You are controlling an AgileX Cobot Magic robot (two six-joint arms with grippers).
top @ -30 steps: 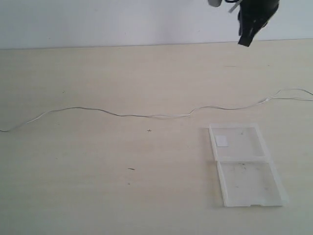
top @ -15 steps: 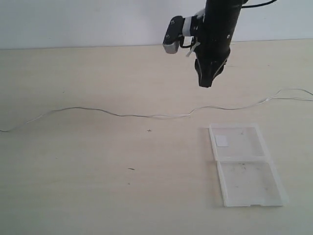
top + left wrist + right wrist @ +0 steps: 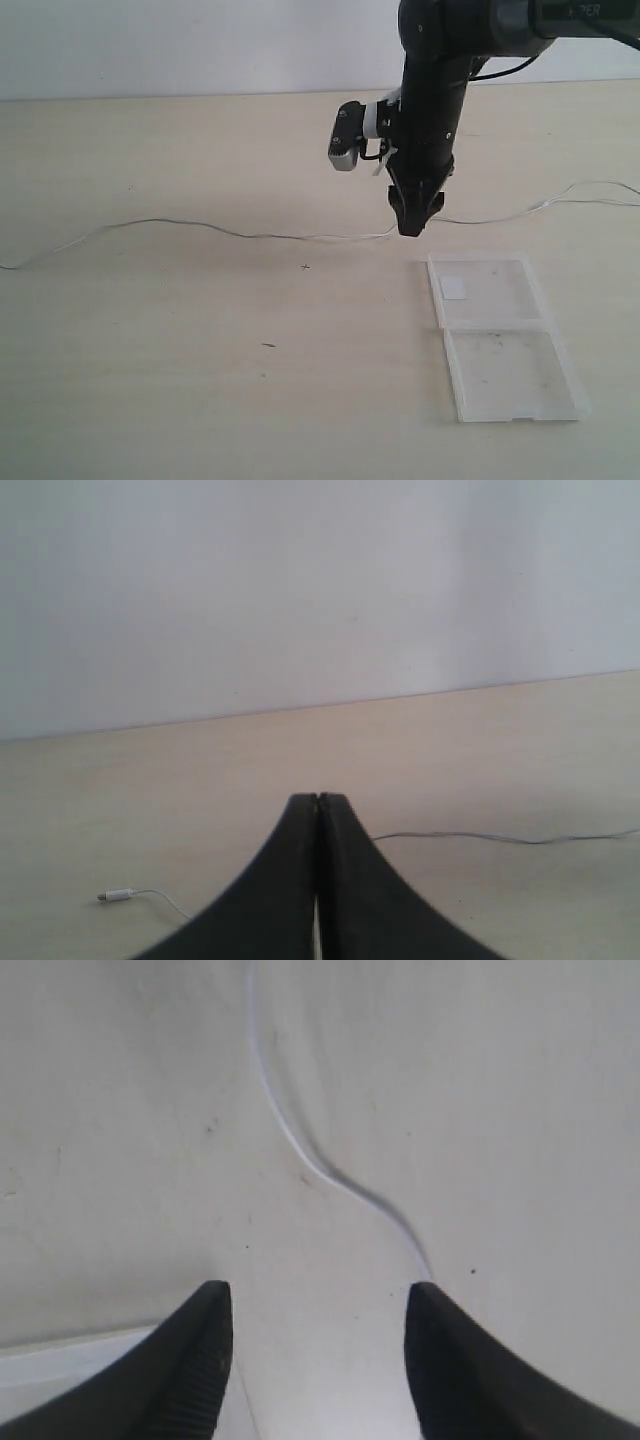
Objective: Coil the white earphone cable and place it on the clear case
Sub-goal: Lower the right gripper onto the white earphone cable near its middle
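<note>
Jaws spread and empty, the right gripper (image 3: 410,228) hangs over the white earphone cable (image 3: 250,236), stretched uncoiled from nine to three o'clock. The clear case (image 3: 500,360) lies at that gripper's five o'clock, apart from the cable. The left gripper (image 3: 318,805) is clamped tight, empty.

desk (image 3: 150,420): pale, wood-look top | wall (image 3: 200,40): plain white, behind the desk's far edge | marks: short dark fleck (image 3: 268,346) and tiny dark speck (image 3: 305,266) on the desk, apart
</note>
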